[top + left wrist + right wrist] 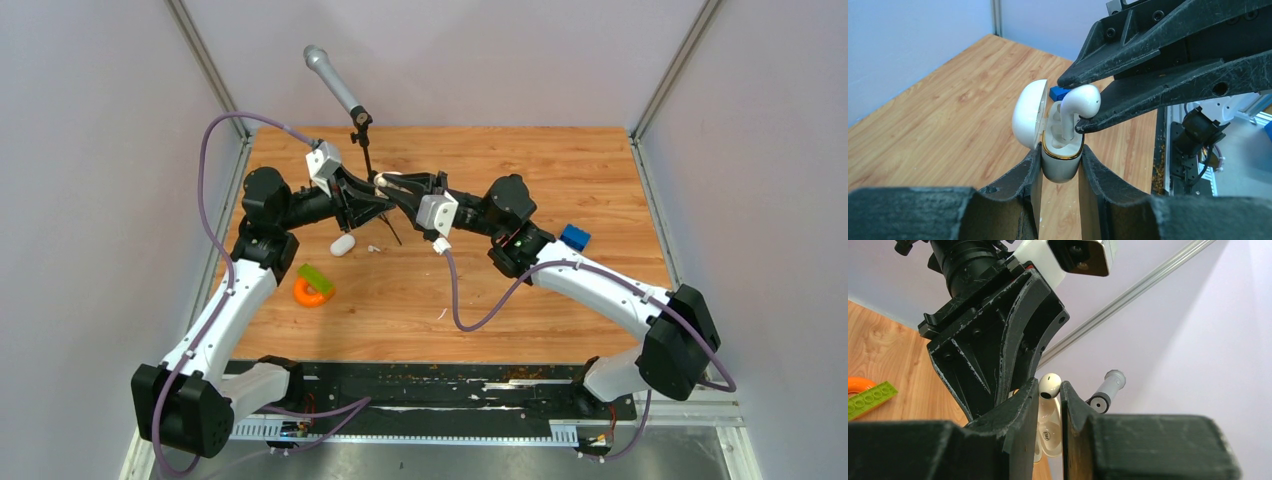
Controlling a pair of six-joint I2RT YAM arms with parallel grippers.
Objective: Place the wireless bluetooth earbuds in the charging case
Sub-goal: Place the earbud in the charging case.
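Grip comes first: our left gripper (1060, 156) is closed tight on the lower shell of the charging case (1060, 172), holding it upright above the table (938, 120) with its lid (1027, 115) swung back. Just above the case, our right gripper (1071, 105) pinches one earbud (1083, 100) by its head, jaws narrowed onto it, stem pointing down into a well. We judge this bud partly entered but not yet seated, so pressing it home and releasing remain. The other earbud does not sit in the case, as we can see its well empty. Beyond the case lies a blue block (1058, 93).
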